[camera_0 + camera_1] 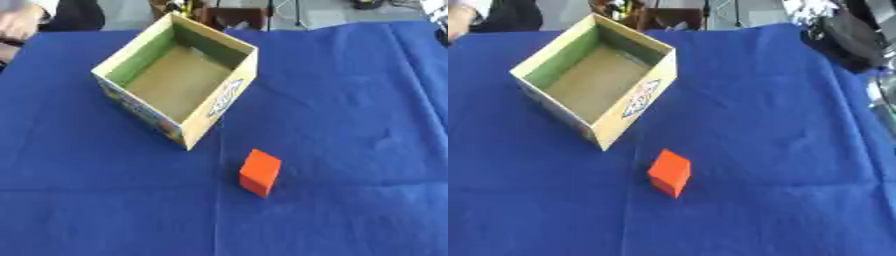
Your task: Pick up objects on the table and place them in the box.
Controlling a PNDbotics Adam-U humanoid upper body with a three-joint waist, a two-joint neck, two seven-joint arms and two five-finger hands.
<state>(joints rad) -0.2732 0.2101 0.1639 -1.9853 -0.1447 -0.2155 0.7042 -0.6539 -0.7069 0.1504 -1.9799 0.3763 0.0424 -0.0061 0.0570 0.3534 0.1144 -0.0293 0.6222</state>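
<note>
on the blue cloth (350, 100) an orange block (260, 173) sits alone, just off the near corner of the open cardboard box (214, 102), apart from it. neither robot hand shows, so i can't tell how open they are or whether they hold anything. looks like the pick hasn't begun: next a hand must reach in and grasp the block. it stands corner-on to us, slightly taller than wide. the box looks empty.

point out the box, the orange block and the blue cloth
box (226, 97): left eye view, on its near right outer wall
orange block (260, 173): left eye view, on the middle of the block
blue cloth (780, 125): right eye view, on a bare stretch right of the box
</note>
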